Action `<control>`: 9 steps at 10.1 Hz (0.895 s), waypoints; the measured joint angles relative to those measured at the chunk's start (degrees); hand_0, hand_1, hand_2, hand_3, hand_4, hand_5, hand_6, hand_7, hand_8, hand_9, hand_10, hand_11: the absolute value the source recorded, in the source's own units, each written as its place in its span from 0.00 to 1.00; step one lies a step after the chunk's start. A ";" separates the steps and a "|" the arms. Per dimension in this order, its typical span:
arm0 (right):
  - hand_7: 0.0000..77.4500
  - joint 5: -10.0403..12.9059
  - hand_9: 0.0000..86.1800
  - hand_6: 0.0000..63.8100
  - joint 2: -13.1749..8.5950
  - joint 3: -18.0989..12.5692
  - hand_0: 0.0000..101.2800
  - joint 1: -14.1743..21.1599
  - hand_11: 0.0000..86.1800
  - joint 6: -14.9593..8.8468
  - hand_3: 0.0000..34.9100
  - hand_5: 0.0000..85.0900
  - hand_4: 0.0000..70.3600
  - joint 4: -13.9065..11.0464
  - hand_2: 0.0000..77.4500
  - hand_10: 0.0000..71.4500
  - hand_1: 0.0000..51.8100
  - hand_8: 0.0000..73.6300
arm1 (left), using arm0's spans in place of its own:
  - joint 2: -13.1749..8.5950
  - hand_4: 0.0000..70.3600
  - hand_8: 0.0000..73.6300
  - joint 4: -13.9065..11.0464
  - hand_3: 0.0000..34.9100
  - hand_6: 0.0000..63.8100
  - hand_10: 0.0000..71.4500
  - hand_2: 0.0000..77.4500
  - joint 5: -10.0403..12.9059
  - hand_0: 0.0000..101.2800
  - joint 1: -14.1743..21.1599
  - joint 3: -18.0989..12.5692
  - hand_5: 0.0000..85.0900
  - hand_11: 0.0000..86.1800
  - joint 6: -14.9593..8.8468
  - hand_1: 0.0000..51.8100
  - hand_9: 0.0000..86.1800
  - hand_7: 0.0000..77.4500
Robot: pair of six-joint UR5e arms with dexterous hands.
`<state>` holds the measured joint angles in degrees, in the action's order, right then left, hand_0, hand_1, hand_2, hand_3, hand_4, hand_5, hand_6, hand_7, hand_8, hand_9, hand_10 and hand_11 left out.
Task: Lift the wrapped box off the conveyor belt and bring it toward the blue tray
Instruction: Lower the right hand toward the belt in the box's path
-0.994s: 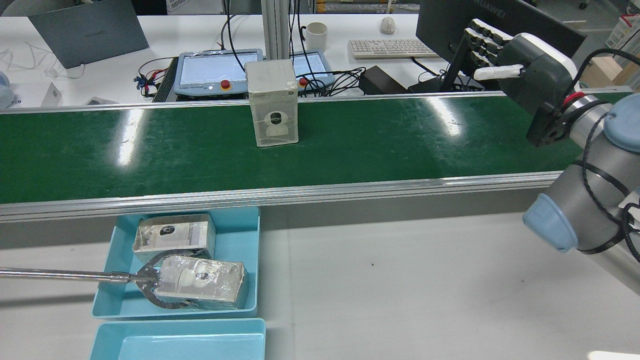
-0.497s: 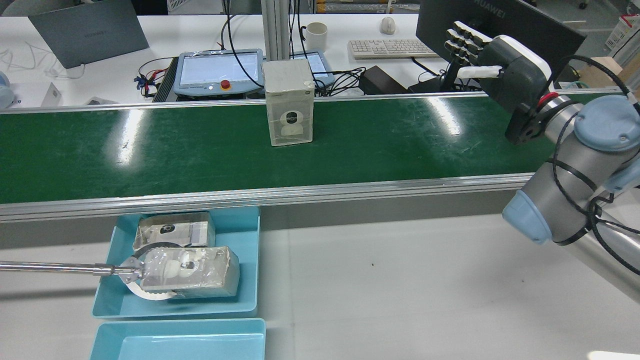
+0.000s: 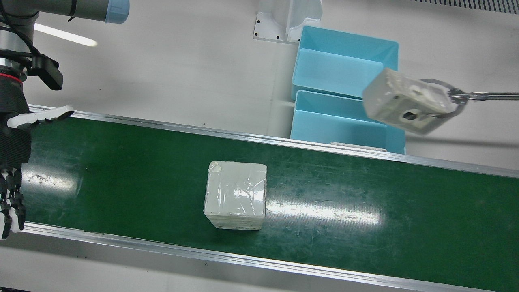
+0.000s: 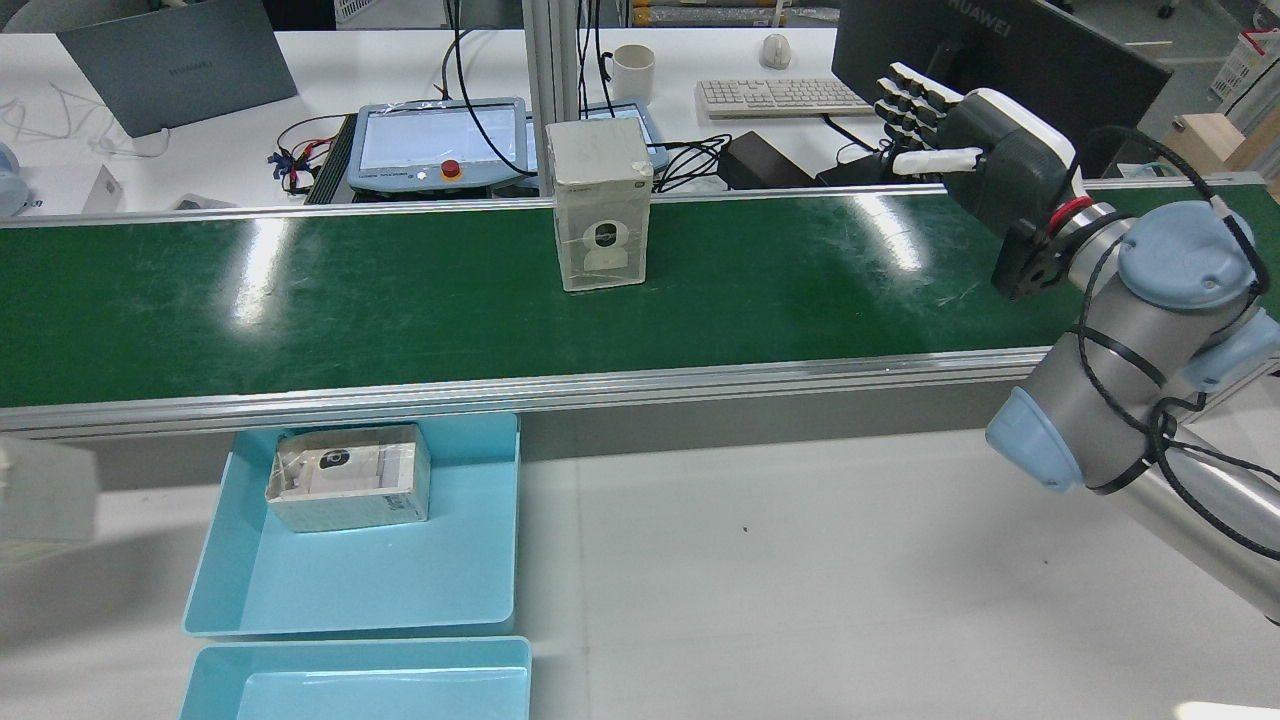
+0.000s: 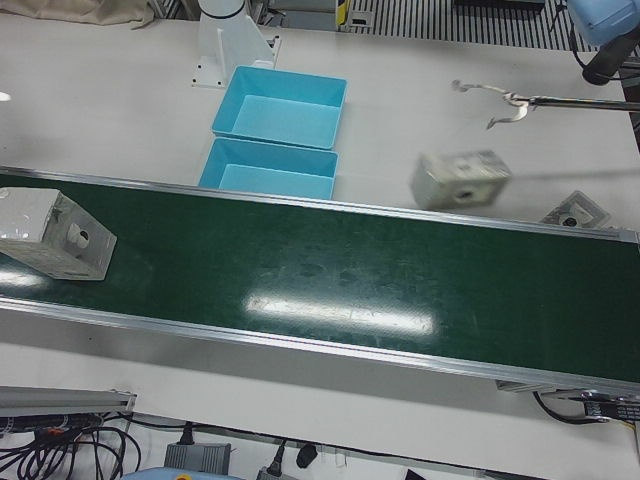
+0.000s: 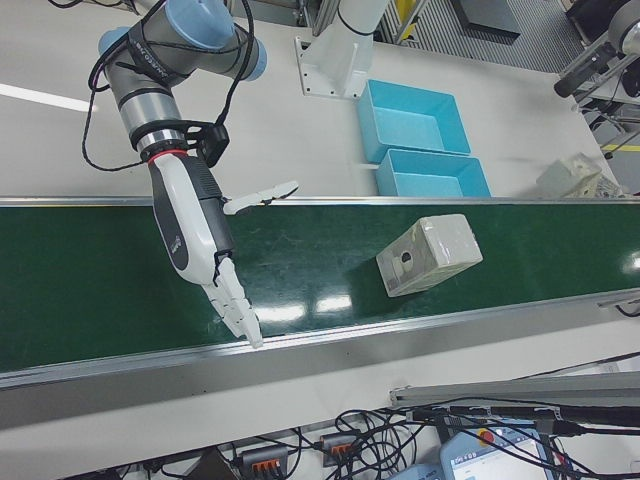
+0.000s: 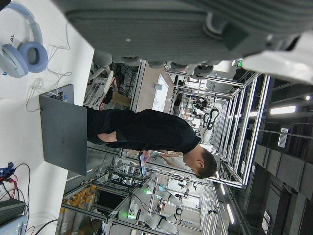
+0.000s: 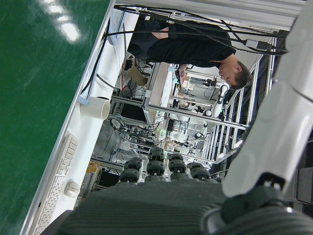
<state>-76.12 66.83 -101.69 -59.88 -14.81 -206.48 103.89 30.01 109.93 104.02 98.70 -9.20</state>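
Observation:
The wrapped box (image 4: 600, 205) stands upright on the green conveyor belt (image 4: 300, 310), near its far edge; the front view shows it (image 3: 236, 195) from above. My right hand (image 4: 960, 130) hovers open over the belt's far edge, well to the right of the box and apart from it, fingers stretched out flat (image 6: 205, 240). The blue tray (image 4: 380, 585) sits below the belt's near rail and holds one wrapped box (image 4: 350, 478). My left hand (image 7: 171, 24) shows only in its own view, with nothing in it.
A second blue tray (image 4: 360, 680) lies nearer the robot. A long metal grabber (image 3: 454, 97) carries another wrapped box (image 3: 405, 101) beside the trays. One more box (image 5: 575, 212) lies on the white table. A monitor (image 4: 1000, 50) stands behind my right hand.
The box on the belt has travelled to the right in the rear view. My right hand moved left and lower. The grabber pulled one box out of the tray and off to the left.

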 joint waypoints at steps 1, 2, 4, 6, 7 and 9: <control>0.01 0.12 0.11 0.00 0.02 0.17 0.40 0.42 0.11 -0.02 0.00 0.03 0.00 0.06 0.05 0.08 0.15 0.13 | 0.00 0.00 0.00 0.00 0.00 0.00 0.00 0.01 0.00 0.00 0.00 0.00 0.01 0.00 0.00 0.00 0.00 0.00; 0.01 0.27 0.11 0.00 0.09 0.30 0.40 0.79 0.09 -0.04 0.00 0.03 0.00 0.23 0.04 0.07 0.15 0.13 | 0.00 0.00 0.00 0.00 0.00 0.00 0.00 0.01 0.00 0.00 0.00 0.00 0.01 0.00 0.00 0.00 0.00 0.00; 0.01 0.46 0.11 0.00 0.22 0.39 0.40 1.17 0.10 -0.04 0.01 0.03 0.00 0.53 0.05 0.08 0.06 0.15 | 0.00 0.00 0.00 0.00 0.00 0.00 0.00 0.01 0.00 0.00 0.00 0.00 0.01 0.00 0.00 0.00 0.00 0.00; 0.01 0.52 0.09 0.00 0.26 0.41 0.39 1.33 0.10 -0.05 0.00 0.02 0.00 0.61 0.04 0.08 0.12 0.15 | 0.00 0.00 0.00 0.00 0.00 0.00 0.00 0.01 0.00 0.00 0.00 0.00 0.01 0.00 0.00 0.00 0.00 0.01; 0.01 0.53 0.09 0.00 0.23 0.41 0.39 1.40 0.09 -0.05 0.00 0.02 0.00 0.66 0.04 0.08 0.12 0.09 | 0.00 0.00 0.00 0.00 0.00 0.00 0.01 0.01 0.00 0.00 0.00 0.00 0.01 0.00 0.00 0.00 0.00 0.00; 0.01 0.54 0.09 0.00 0.14 0.46 0.39 1.54 0.09 0.03 0.01 0.02 0.00 0.73 0.04 0.07 0.12 0.13 | 0.00 0.00 0.00 0.00 0.00 0.00 0.00 0.01 0.00 0.00 0.00 0.00 0.01 0.00 0.00 0.00 0.00 0.00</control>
<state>-75.59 66.97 -101.23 -58.34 -14.77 -205.75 103.89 30.01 109.93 104.02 98.70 -9.20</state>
